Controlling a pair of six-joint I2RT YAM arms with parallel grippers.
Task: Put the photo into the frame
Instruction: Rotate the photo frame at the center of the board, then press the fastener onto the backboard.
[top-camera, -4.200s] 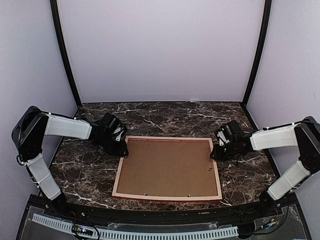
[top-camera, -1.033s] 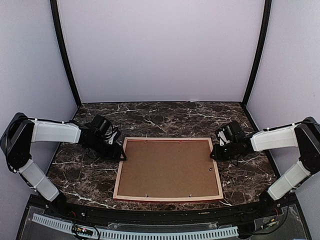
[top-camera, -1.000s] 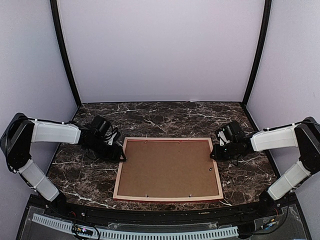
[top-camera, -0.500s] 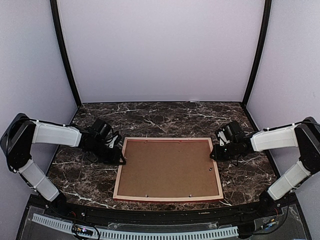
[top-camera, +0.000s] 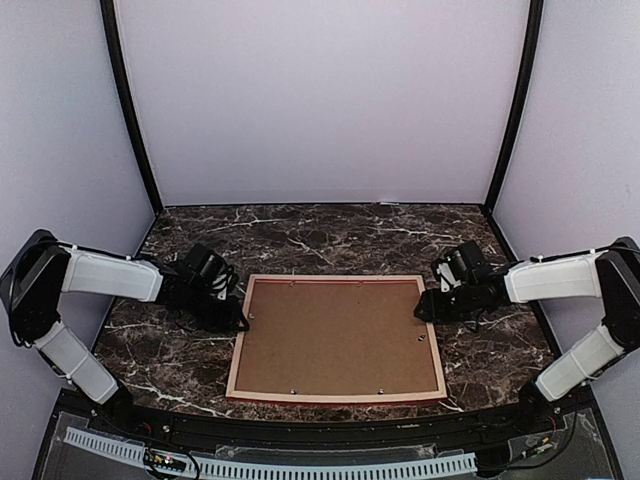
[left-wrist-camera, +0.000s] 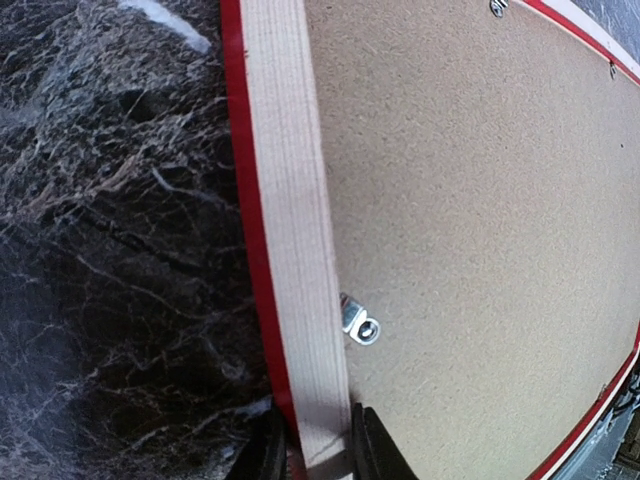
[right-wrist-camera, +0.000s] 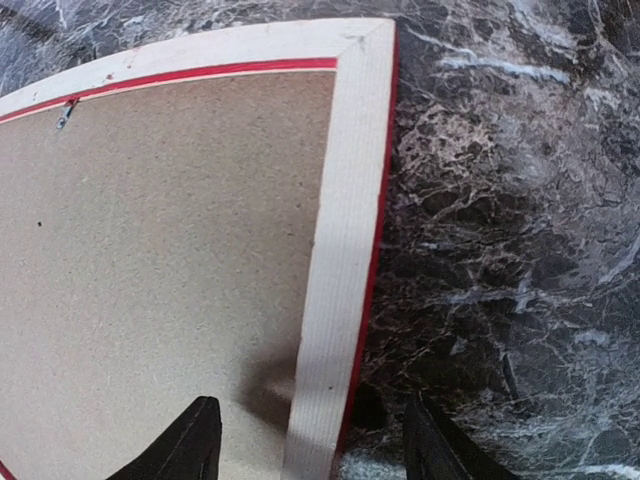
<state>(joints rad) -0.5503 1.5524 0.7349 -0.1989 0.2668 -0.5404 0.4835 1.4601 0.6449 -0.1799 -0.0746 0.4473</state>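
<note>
The frame (top-camera: 239, 352) lies face down on the marble table, pale wood back up, with a thin red edge showing. The brown backing board (top-camera: 338, 335) fills it. The photo is hidden. My left gripper (top-camera: 240, 322) is shut on the frame's left rail; in the left wrist view the gripper (left-wrist-camera: 312, 455) has a finger pressed against each side of the rail (left-wrist-camera: 290, 250). My right gripper (top-camera: 424, 310) is open at the right rail; in the right wrist view the gripper (right-wrist-camera: 315, 450) has its fingers (right-wrist-camera: 195, 445) spread wide, straddling the rail (right-wrist-camera: 340, 240) without touching it.
Small metal tabs (left-wrist-camera: 360, 322) hold the backing board along the frame's inner edge. Dark marble table (top-camera: 330, 235) lies bare behind the frame. Pale enclosure walls (top-camera: 320, 100) stand at the back and sides.
My left gripper has slid a little toward the near side along the frame's left rail, and its arm has drawn back. The right gripper has barely moved. The frame lies where it was.
</note>
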